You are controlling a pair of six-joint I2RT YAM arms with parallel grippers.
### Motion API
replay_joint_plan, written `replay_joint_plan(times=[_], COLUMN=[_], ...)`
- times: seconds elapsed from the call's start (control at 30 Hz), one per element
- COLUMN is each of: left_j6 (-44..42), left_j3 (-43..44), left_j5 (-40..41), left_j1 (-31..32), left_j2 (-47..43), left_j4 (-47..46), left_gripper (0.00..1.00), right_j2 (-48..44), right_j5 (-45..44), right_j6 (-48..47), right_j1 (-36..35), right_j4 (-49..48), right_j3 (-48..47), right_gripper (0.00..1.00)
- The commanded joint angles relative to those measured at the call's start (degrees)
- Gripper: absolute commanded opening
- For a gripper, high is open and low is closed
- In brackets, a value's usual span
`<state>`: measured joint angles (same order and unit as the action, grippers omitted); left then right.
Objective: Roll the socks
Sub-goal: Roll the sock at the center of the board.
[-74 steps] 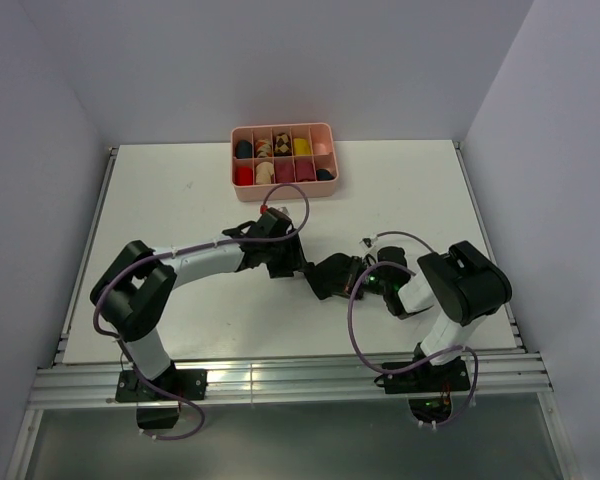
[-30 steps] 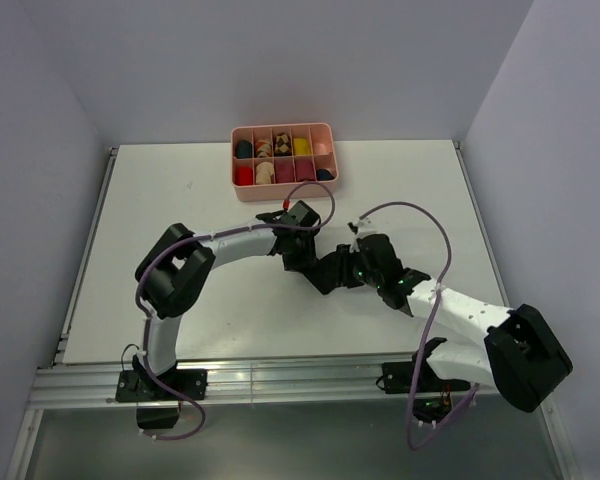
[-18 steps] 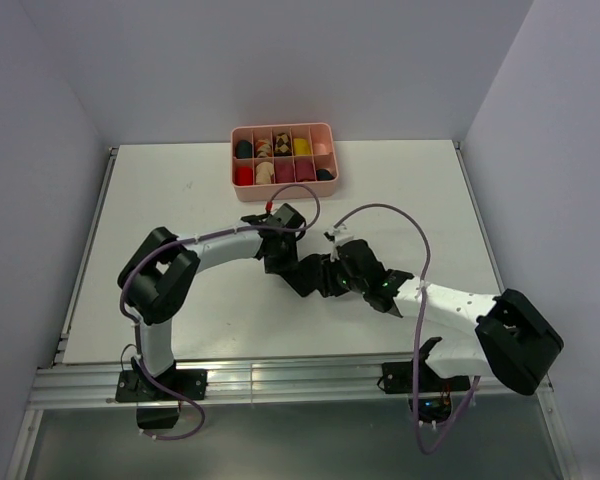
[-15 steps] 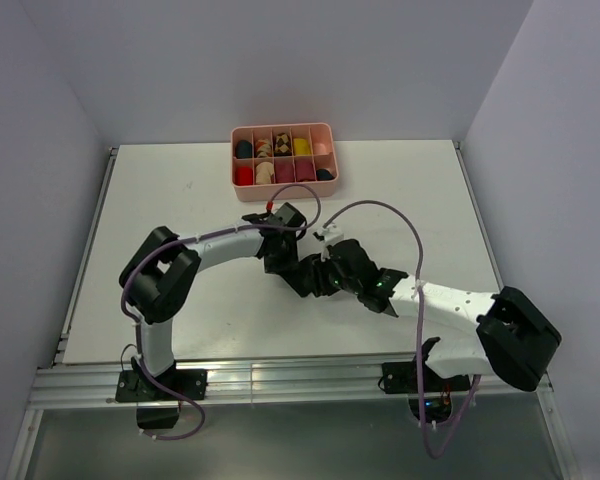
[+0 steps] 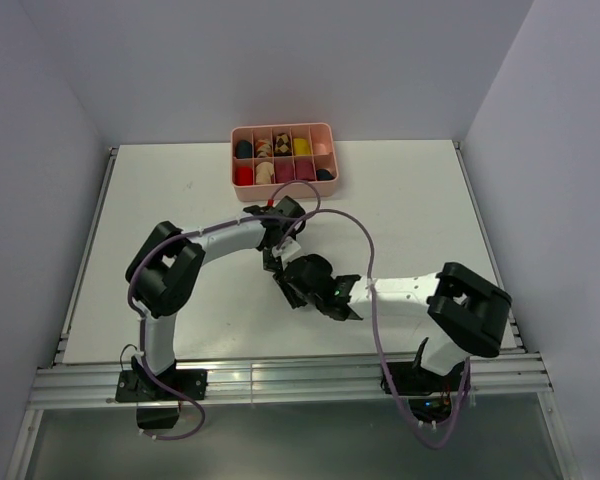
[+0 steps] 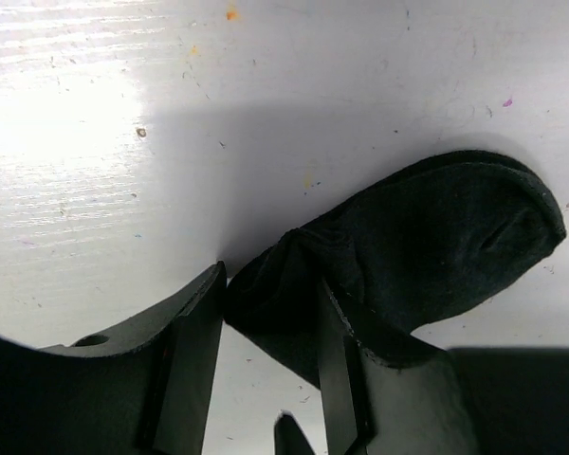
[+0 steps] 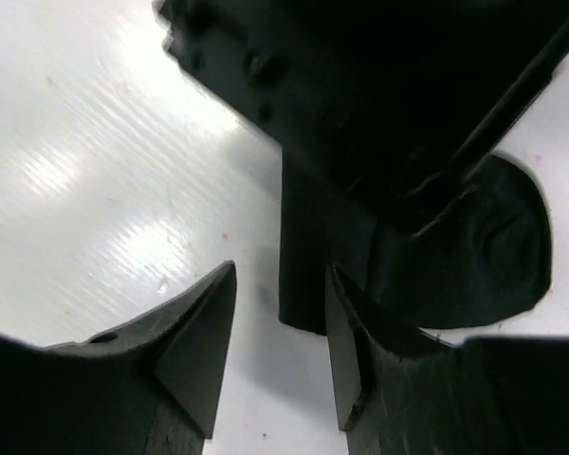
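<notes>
One black sock [image 6: 436, 246] lies on the white table, its rounded toe pointing right. Its bunched end sits between my left gripper's [image 6: 270, 318] fingers, which are part open around it. In the right wrist view the same sock [image 7: 512, 246] shows beyond the left gripper's dark body. A dark edge hangs just ahead of my right gripper [image 7: 280, 322], which is open with the sock's edge between its fingertips. From above, the left gripper [image 5: 283, 268] and right gripper [image 5: 302, 285] crowd together mid-table and hide the sock. No other loose sock shows.
A pink divided tray [image 5: 283, 187] holding several rolled socks of various colours stands at the back centre. The right arm's forearm [image 5: 400, 295] lies low across the table's near right. Purple cables loop over both arms.
The right arm swung left and folded, bringing its gripper right against the left gripper. The left gripper shifted slightly left and down, part open around the sock. The right jaws opened partway.
</notes>
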<state>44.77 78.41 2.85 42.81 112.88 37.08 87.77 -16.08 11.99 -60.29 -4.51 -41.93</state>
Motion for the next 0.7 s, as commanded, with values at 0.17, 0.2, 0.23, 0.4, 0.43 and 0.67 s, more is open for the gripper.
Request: replay_joint_plan(times=[0.17,0.2,0.23,0.4,0.43,0.67], left_j6=[-2.06,-2.06,-2.15,-2.5,-2.41,0.83], left_j3=[-0.54,-0.63,-0.63,-0.45,-0.45,-2.03], left_j5=[1.46,1.11,0.49,-0.74,-1.18,-4.17], left_j1=[1.05,1.14,1.05,0.96,0.88,-1.41], left_j2=[2.87,2.7,2.7,1.91,1.64,-3.27], left_j4=[4.14,3.97,3.62,3.17,2.74,-1.12], left_gripper=[0.47,0.47,0.47,0.5,0.5,0.67], right_j2=[7.59,8.12,8.56,12.95,13.3,9.19], right_j5=[-7.39,-7.65,-8.44,-11.78,-11.87,2.84], right_j6=[-0.92,-0.65,-0.13,3.47,4.09,6.2], right_j1=[-2.2,-2.2,-2.2,-1.94,-1.85,0.7], right_j4=[0.82,0.56,0.56,2.49,2.67,-3.47], right_j3=[-2.28,-1.93,-1.66,-0.96,-0.44,5.54], right_gripper=[0.48,0.48,0.47,0.31,0.24,0.0])
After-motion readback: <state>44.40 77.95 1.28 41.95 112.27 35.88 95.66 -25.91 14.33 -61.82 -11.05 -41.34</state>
